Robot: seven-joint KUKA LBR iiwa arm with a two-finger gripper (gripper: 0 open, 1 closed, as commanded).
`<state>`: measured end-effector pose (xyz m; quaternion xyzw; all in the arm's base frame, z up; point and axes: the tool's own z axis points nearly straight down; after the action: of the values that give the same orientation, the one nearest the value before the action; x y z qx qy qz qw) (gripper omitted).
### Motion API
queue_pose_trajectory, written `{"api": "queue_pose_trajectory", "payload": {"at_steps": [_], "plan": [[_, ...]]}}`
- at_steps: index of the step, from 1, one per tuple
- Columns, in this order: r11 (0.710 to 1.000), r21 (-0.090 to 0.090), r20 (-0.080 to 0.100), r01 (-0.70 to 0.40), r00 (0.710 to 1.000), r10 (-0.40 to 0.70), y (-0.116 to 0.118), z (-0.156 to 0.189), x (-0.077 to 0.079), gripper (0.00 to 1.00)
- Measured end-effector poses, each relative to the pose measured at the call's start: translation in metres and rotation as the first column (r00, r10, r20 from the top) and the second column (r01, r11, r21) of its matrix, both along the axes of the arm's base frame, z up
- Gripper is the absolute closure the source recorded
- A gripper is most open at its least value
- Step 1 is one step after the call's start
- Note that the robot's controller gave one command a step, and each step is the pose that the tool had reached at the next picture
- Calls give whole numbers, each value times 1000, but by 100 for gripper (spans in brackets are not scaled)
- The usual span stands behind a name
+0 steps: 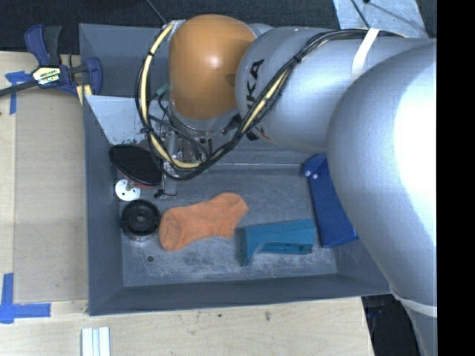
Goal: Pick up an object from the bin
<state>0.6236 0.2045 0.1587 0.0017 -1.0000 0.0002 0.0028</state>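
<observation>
Across the scuffed, dusty floor of the grey metal bin (223,269), a handful of loose things lie apart from one another. An orange cloth (202,221) sprawls near the middle, with a teal block (276,239) just to its right and a blue flat piece (330,202) propped against the right wall. At the left lie a black round cap (139,218), a small white disc (126,191) and, behind them, a black oval thing (133,163) with a red edge.

The arm's orange cover (208,65) and looping cables (152,102) hide the rear of the bin. The claw (169,180) hangs low just beside the black oval thing, at the left rear. Whether it is open or closed cannot be told, as shadow and cables mask it.
</observation>
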Motion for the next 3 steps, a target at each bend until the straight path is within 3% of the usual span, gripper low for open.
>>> {"api": "queue_pose_trajectory", "payload": {"at_steps": [1, 2, 3], "plan": [[1000, 2, 8, 3, 1000, -3, -1, 6, 2, 0], [1000, 1, 7, 20, 1000, -20, -66, -88, -64, 100], [1000, 1, 8, 20, 1000, -20, -66, -88, -64, 100]]}}
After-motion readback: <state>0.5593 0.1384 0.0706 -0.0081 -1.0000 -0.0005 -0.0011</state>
